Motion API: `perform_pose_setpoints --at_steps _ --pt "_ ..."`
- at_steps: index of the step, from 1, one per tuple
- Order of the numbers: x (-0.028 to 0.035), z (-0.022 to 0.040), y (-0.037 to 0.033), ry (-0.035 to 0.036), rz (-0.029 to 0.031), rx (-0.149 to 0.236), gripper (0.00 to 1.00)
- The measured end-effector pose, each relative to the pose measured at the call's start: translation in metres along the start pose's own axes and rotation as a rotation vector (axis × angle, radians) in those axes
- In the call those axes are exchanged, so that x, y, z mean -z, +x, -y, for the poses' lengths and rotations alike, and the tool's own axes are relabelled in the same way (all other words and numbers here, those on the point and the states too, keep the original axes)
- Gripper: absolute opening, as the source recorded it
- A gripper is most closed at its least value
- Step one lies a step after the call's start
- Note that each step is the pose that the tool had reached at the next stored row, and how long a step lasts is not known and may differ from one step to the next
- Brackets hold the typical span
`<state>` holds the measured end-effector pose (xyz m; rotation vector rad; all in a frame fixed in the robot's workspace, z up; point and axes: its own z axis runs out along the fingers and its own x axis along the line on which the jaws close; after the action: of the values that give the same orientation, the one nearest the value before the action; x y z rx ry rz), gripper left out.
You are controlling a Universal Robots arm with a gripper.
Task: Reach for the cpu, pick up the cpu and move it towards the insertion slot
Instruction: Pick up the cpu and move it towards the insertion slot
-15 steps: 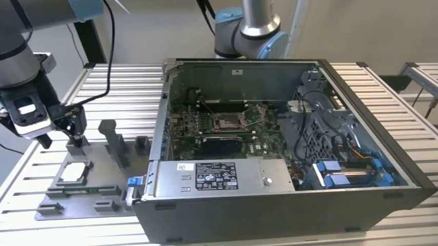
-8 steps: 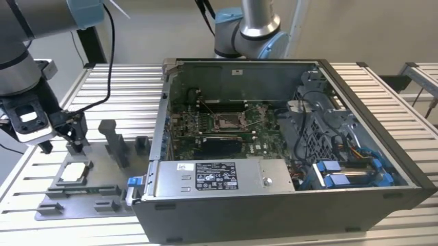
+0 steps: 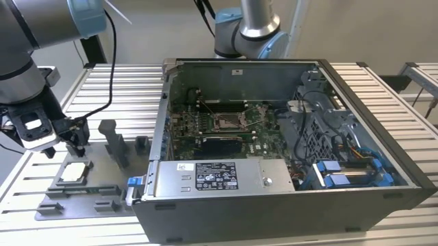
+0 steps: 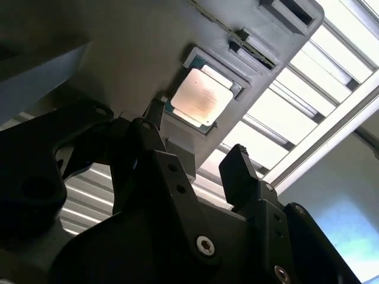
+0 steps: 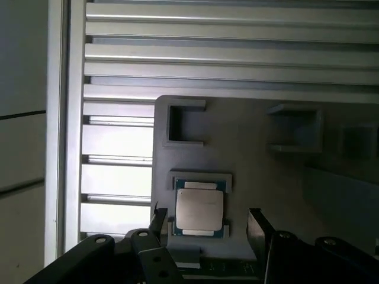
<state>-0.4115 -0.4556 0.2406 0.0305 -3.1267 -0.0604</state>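
Arm (image 3: 24, 56) comes in at the exterior view's left, near side: grey links, blue joint cap, wrist turned downward. Gripper (image 3: 77, 149) hangs low, tips pointing down. Jaws are spread wide in both wrist views, black fingers (image 5: 258, 229) well apart and roughly parallel, clamped on nothing.

Exterior view evenly lit. Second wrist view: surface (image 4: 296, 89) blown out, tool (image 4: 195, 130) backlit, nearly black.
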Motion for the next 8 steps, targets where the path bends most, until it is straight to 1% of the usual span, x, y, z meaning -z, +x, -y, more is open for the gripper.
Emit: perform_pose_setpoints --at_steps 4,8 --pt "-0.0064 0.0002 0.0007 0.0000 0.0000 0.000 1.00" --pt "-0.0114 0.0005 0.0019 0.0000 0.0000 0.000 1.00"
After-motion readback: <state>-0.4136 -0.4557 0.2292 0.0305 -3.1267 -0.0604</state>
